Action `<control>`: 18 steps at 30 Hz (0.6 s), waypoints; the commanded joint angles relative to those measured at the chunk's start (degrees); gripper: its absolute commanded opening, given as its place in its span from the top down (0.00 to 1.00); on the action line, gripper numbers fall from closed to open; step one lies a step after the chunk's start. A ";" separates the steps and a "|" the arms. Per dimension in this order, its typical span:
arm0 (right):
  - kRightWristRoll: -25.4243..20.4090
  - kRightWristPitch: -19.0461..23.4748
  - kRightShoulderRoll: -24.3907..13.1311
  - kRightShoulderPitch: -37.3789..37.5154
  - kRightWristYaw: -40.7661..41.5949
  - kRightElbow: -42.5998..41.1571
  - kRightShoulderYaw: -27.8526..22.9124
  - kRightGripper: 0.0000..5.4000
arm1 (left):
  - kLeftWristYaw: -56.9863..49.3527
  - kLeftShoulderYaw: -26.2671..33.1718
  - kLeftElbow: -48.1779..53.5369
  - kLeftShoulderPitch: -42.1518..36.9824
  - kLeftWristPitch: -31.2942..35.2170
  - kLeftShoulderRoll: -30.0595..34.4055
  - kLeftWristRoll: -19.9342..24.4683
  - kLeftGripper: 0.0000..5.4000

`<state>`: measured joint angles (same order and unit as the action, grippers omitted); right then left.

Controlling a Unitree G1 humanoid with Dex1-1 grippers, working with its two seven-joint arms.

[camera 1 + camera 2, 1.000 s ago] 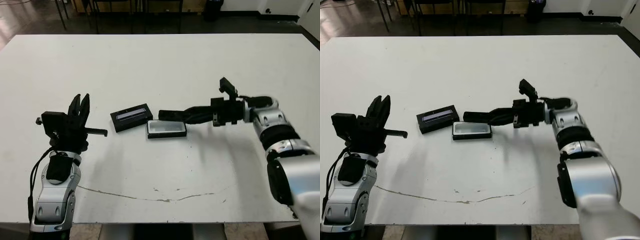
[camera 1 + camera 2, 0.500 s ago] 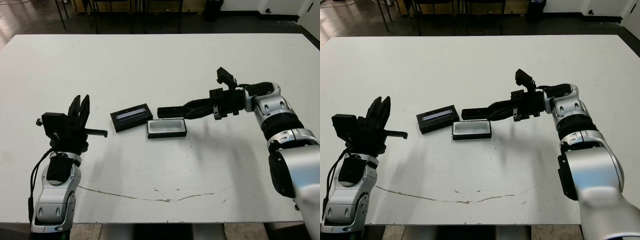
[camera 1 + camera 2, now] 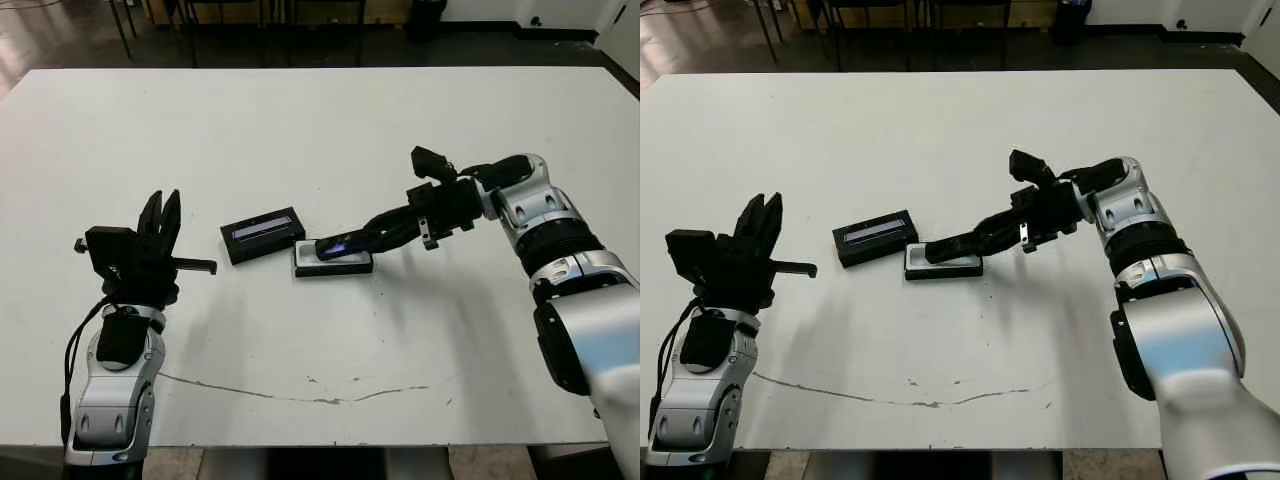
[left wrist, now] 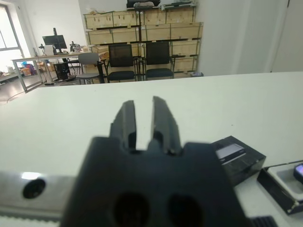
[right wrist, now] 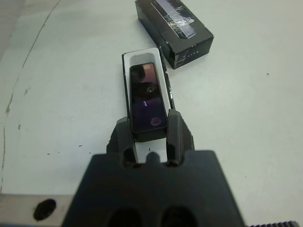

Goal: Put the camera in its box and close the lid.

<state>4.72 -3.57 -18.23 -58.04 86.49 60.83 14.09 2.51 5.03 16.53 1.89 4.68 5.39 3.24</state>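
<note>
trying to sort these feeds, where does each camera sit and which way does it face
Head eyes: above, looking down the table; both arms show, right pincer lowering the camera into the box.
Left wrist: along the left pincer across the table toward chairs.
Right wrist: along its fingers down onto camera and box.
Shared: the lid shows in all.

Camera (image 5: 147, 97) over open box (image 5: 126, 85) (lid (image 5: 174, 23) beside)

Head stereo pair looks down at the white table (image 3: 320, 130); wrist cams sit close, both showing the white-lined black tray (image 5: 142, 61).
</note>
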 commanded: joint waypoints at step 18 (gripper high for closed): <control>1.77 -1.20 2.32 1.53 -2.18 -0.64 3.06 1.00 | -0.07 0.00 -0.70 1.27 0.12 -0.48 -0.52 1.00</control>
<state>6.41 -5.39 -17.04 -57.72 84.09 60.79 16.72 2.51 5.06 16.54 2.28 4.59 4.65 3.12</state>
